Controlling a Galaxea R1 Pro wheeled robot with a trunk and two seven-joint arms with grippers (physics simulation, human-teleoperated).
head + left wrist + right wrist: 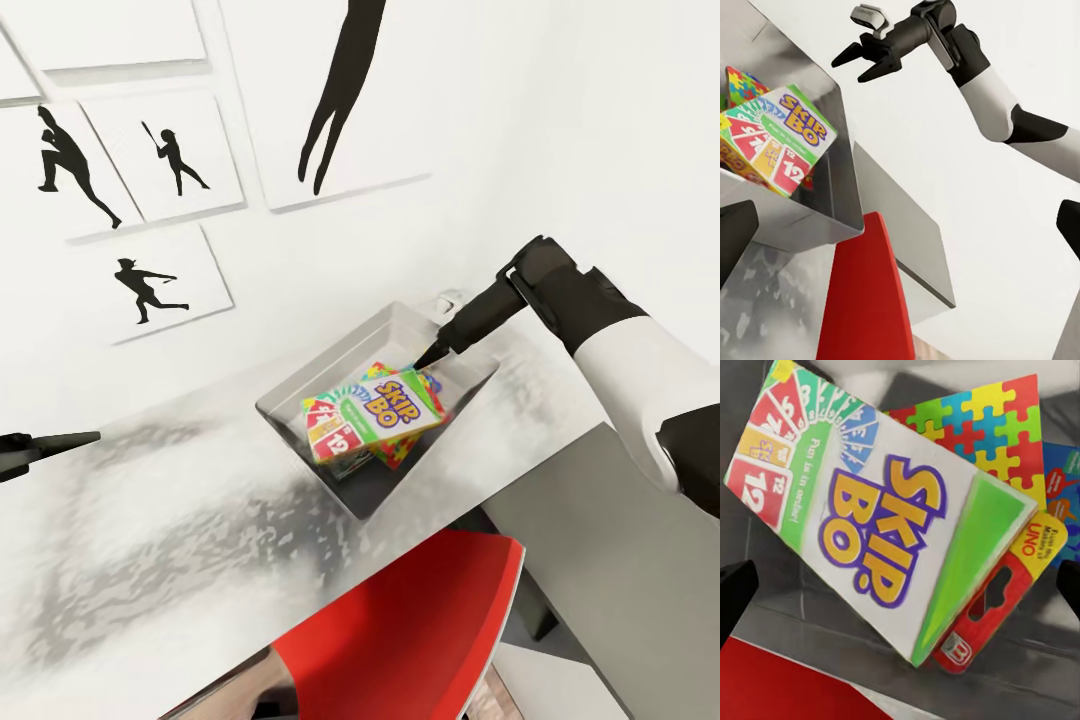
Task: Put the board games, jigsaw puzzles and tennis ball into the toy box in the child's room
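Observation:
The grey toy box (300,395) sits on the glossy table (150,520) against the wall. Inside it the SKIP BO board game (385,408) lies tilted on top of a jigsaw puzzle (990,427) and a blue board game (1061,480). My right gripper (435,352) hangs open just above the box's far corner, its fingers (862,71) spread with nothing between them. At the table's left my left gripper (60,440) is open too and holds nothing. The tennis ball and the bed are out of view.
A red chair (420,620) stands tucked against the table's front edge, below the toy box. To the right lies the lower dark grey side section (600,540). Black silhouette pictures (160,160) hang on the white wall behind the table.

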